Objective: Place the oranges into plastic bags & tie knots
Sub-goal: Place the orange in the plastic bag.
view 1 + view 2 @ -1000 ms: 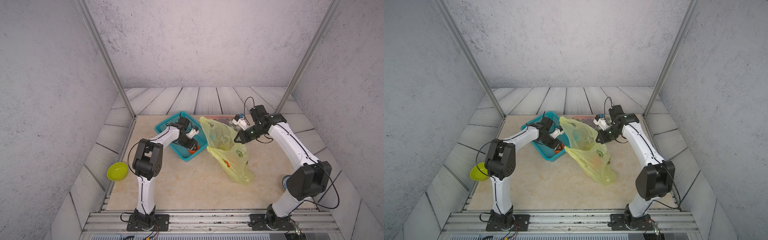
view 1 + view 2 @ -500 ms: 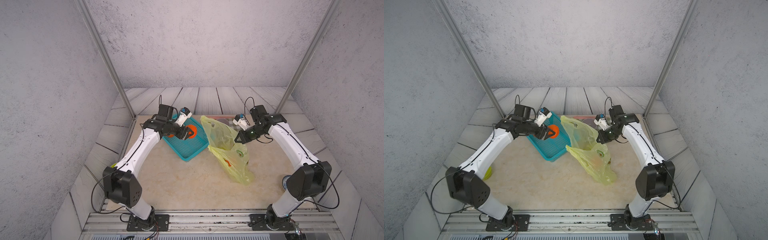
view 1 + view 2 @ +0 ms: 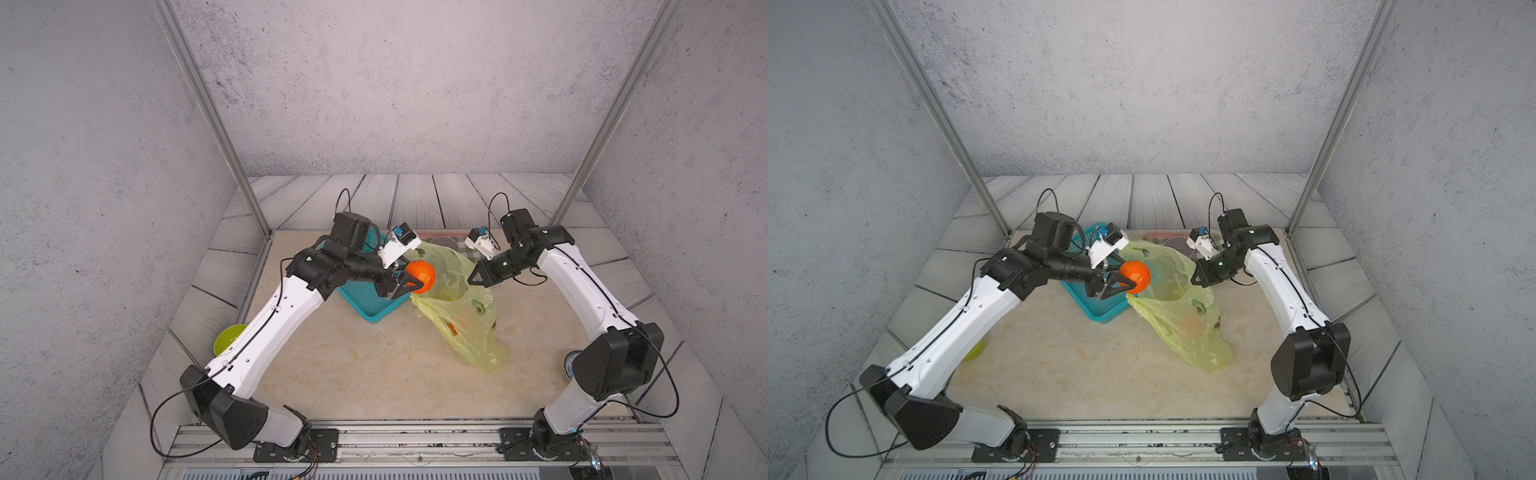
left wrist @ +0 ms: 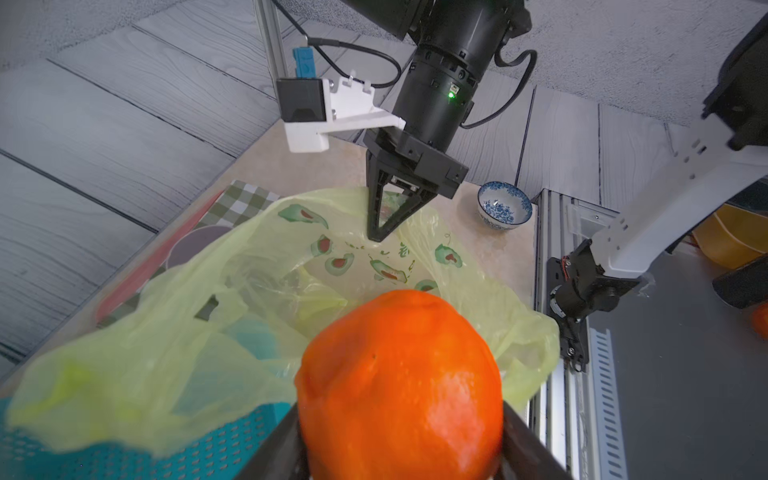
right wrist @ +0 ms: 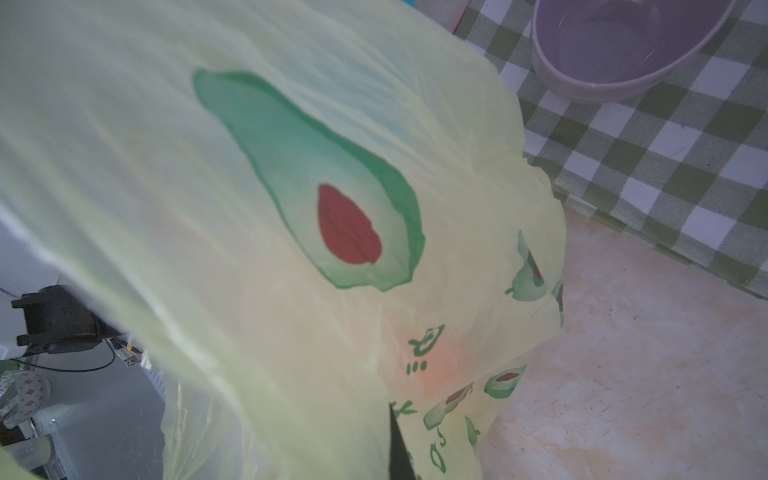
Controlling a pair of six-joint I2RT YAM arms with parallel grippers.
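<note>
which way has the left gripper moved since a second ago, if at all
Yes. The left gripper, shut on an orange, left the inside of the teal basket and moved past its rim toward the yellow-green bag.

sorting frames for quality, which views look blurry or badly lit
Both top views: sharp, evenly lit, only soft shadows. Left wrist: the orange and the near edge of the bag are soft, while the right gripper is crisp. Right wrist: the bag fills the frame, smeared close to the lens, its big avocado print clearer; the bowl is slightly soft.
</note>
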